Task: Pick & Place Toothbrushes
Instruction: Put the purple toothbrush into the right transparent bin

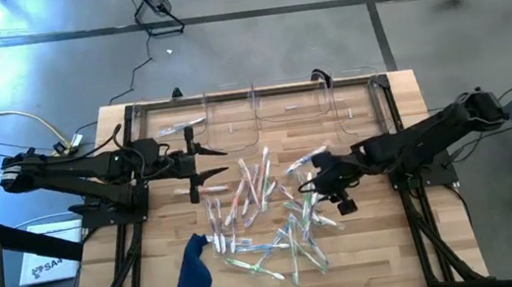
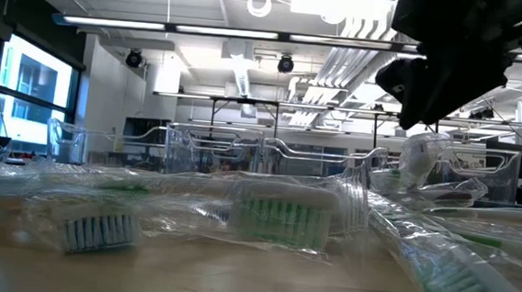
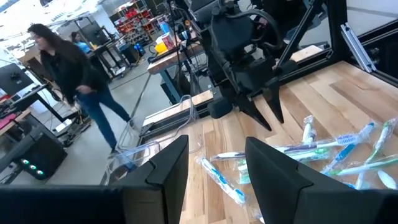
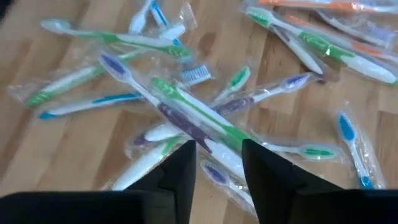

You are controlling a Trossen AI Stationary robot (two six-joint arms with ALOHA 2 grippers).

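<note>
Wooden table (image 1: 416, 231): right hand (image 4: 217, 163), fingers parted, straddles a purple toothbrush (image 4: 180, 121) atop the toothbrushes (image 1: 266, 217), gripping nothing.

Overhead, table-level, two wrist views; all share toothbrushes (image 1: 265, 212)

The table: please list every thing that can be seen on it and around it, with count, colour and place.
Wrapped toothbrushes: a few dozen; pink, green, blue, purple handles; loose pile, table centre.
Single wrapped toothbrush: one; inside the leftmost bin.
Clear plastic rectangular bins: a row; far edge.
Dark blue cloth: one; near edge, left of the pile.
Wooden table: one; pale.
People: two; one in dark top, jeans; room beyond.
Left gripper: open, beside the pile's left.
Right gripper: open, low over a green and a purple toothbrush.
</note>
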